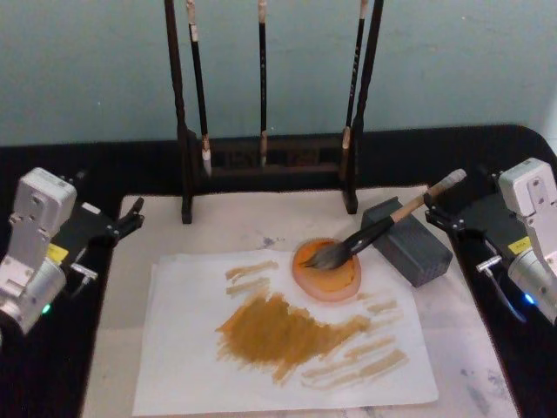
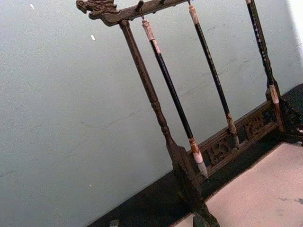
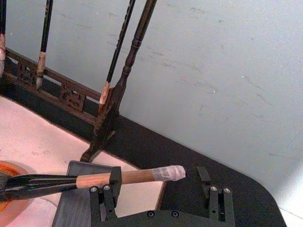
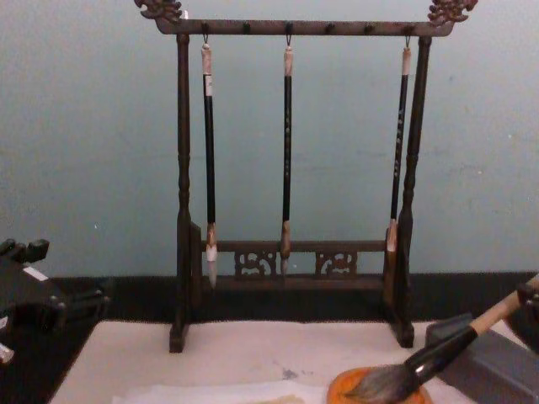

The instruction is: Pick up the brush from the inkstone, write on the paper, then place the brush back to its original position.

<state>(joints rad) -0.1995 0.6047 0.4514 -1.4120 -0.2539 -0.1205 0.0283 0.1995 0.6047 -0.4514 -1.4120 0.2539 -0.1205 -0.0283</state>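
The brush lies slanted across the grey inkstone. Its dark bristles rest in an orange dish and its white-wrapped end points to the right. My right gripper is open at that end, and the wrapped tip sits between its fingers without being clamped. The paper lies in front of the dish and carries broad ochre strokes. My left gripper is parked open at the mat's far left edge, away from the paper.
A dark wooden rack stands at the back with three thin black-handled brushes hanging from it. An off-white mat lies under the paper. Black table surface surrounds the mat.
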